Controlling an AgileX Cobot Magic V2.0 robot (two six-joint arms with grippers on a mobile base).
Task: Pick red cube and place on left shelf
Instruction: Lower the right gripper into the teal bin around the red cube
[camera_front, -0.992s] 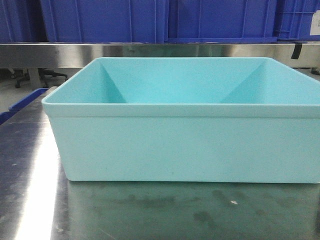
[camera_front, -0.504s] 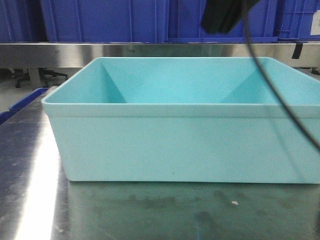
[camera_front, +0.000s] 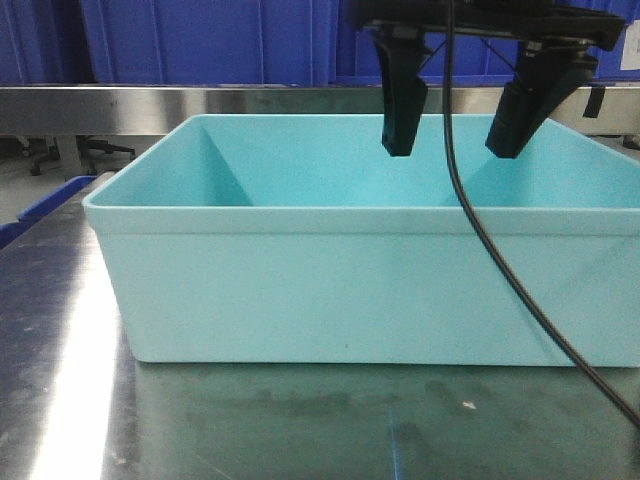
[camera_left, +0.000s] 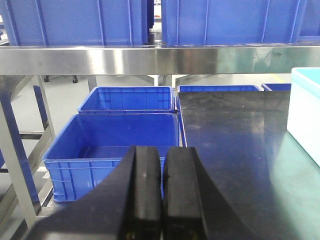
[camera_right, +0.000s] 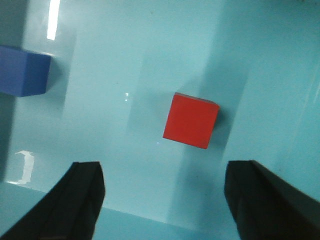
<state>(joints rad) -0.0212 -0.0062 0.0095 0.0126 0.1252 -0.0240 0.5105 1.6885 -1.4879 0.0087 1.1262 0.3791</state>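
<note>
The red cube (camera_right: 191, 121) lies on the floor of the light teal tub (camera_front: 350, 290), seen only in the right wrist view. My right gripper (camera_front: 452, 140) (camera_right: 164, 172) hangs open over the tub, its fingers wide apart with the cube ahead of them, apart from both. The front view hides the cube behind the tub wall. My left gripper (camera_left: 161, 150) is shut with nothing in it, off the table's left edge. The left shelf (camera_left: 125, 60) shows as a brushed steel rail with blue crates (camera_left: 75, 20) on it.
A blue cube (camera_right: 22, 70) lies in the tub, left of the red cube. The tub stands on a steel table (camera_left: 235, 145). Open blue crates (camera_left: 115, 145) sit low beside the table. A black cable (camera_front: 500, 270) hangs in front of the tub.
The right arm has come down into the front view from above. Its open fingers now hang just over the tub, where at first nothing showed.
</note>
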